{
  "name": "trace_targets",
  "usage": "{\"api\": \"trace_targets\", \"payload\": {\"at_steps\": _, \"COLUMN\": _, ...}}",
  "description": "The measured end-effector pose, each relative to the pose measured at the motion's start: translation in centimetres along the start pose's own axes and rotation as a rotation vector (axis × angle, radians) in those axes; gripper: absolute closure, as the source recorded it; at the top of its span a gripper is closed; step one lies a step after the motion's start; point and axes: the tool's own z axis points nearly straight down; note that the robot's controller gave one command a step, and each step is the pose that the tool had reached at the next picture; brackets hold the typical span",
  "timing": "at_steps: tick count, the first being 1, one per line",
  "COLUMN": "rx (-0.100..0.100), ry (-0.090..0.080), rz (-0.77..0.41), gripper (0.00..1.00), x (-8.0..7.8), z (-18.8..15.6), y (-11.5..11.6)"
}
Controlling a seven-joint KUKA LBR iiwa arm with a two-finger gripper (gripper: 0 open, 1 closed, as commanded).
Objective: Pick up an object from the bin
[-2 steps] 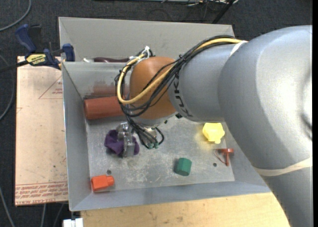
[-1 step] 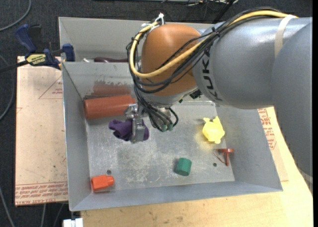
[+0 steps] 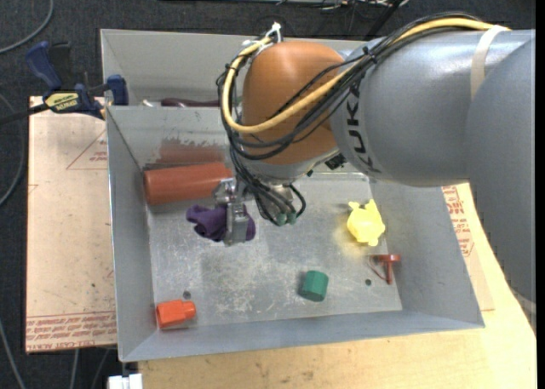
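**A:** What lies nearest, by the bin's [image 3: 298, 334] front wall?

**B:** An orange block [image 3: 174, 313] and a green plug [image 3: 312, 285].

**A:** And further in?

**B:** The claw [image 3: 236, 224] is down at a purple crumpled thing [image 3: 207, 220], left of centre. Released or clenched, I cannot tell.

**A:** What's the risk?

**B:** The brown-red cylinder [image 3: 183, 183] lies just behind and could get knocked, or the soft purple piece may slip. On the arm [image 3: 426, 106] beyond, I can read "KU".

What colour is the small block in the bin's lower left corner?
The small block is orange-red, seen best in the camera view.
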Motion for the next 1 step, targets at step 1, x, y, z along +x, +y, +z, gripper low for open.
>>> {"api": "trace_targets", "payload": {"at_steps": 1, "rx": -0.001, "ry": -0.004, "rz": -0.033, "gripper": 1.0, "x": -0.16, "z": -11.15, "y": 0.01}}
